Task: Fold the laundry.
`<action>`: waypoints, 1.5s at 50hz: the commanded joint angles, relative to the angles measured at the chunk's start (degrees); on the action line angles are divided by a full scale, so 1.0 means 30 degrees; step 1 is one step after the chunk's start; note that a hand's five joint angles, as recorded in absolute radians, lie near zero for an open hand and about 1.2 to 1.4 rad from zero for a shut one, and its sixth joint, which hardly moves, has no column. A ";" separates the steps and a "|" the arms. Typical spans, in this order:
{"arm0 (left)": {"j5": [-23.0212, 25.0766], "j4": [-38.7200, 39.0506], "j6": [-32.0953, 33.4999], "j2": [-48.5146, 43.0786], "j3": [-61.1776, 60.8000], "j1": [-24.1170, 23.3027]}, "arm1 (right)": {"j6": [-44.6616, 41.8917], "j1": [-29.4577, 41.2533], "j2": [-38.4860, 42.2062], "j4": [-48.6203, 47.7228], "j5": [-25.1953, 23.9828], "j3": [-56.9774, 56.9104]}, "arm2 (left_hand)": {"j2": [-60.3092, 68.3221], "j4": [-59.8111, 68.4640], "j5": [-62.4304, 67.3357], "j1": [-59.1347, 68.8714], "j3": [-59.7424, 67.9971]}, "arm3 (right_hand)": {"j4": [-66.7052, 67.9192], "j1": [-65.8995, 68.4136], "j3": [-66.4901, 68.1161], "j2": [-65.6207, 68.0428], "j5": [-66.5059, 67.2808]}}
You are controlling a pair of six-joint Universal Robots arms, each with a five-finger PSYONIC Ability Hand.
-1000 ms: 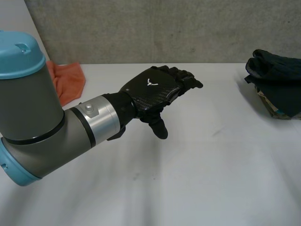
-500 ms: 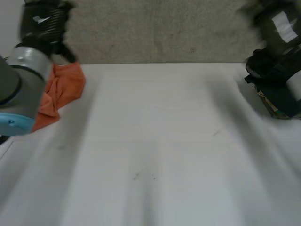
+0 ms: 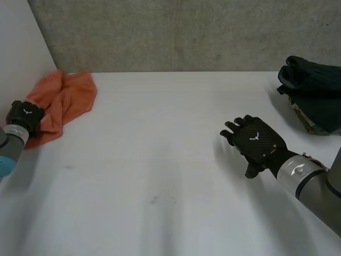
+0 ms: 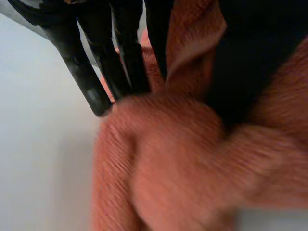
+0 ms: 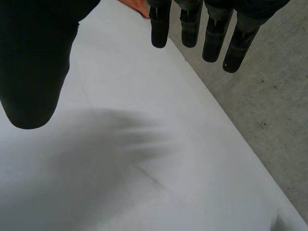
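Two hands inspected. Head view: left hand [image 3: 24, 116] sits at the near edge of the orange cloth [image 3: 66, 98], at the far left corner of the white table [image 3: 160, 160]; right hand [image 3: 254, 143] hovers well apart. Left wrist view: fingers [image 4: 98, 82] and thumb pinch a bunched fold of cloth. Right wrist view: fingers [image 5: 159, 29] straight, holding nothing.

The orange cloth [image 3: 64, 101] at the left hand [image 3: 24, 116] is one plain colour, with thin ribs in it up close. Both hands are black. The right hand [image 3: 254, 140] has a small white mark on its back. The right arm [image 3: 325, 200] is grey with a shiny silver ring [image 3: 297, 173] at the wrist. The table [image 3: 160, 176] under the hands is white with a few tiny dark specks. The wall [image 3: 186, 32] past the hands is grey and speckled. Beyond the right hand, the pile of clothes [image 3: 311, 88] is very dark, almost black, on something brown [image 3: 305, 120].
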 commanded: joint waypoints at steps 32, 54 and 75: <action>-0.1525 -0.2050 -0.5868 1.0109 -0.8275 -1.7318 | 0.2194 -0.1710 -0.0311 -0.0087 0.2189 -0.0350 | 0.5683 0.6054 0.6978 0.5405 0.6202 | -0.1254 -0.0460 -0.0704 -0.0936 -0.1071; -0.1820 -0.4162 -0.6511 1.5946 -1.3138 -1.2249 | 0.1930 -0.1330 -0.1660 1.0277 0.2130 -0.4215 | -1.2914 -1.2543 -1.1619 -1.3192 -1.2395 | -0.1254 -0.0460 -0.0704 -0.0936 -0.1071; -0.1762 -0.5044 -1.0437 1.1407 -1.3433 -1.2804 | 0.1871 0.1307 0.0656 0.8853 0.3126 -0.2257 | -0.6525 -0.6154 -0.5230 -0.6803 -0.6006 | -0.1254 -0.0460 -0.0704 -0.0936 -0.1071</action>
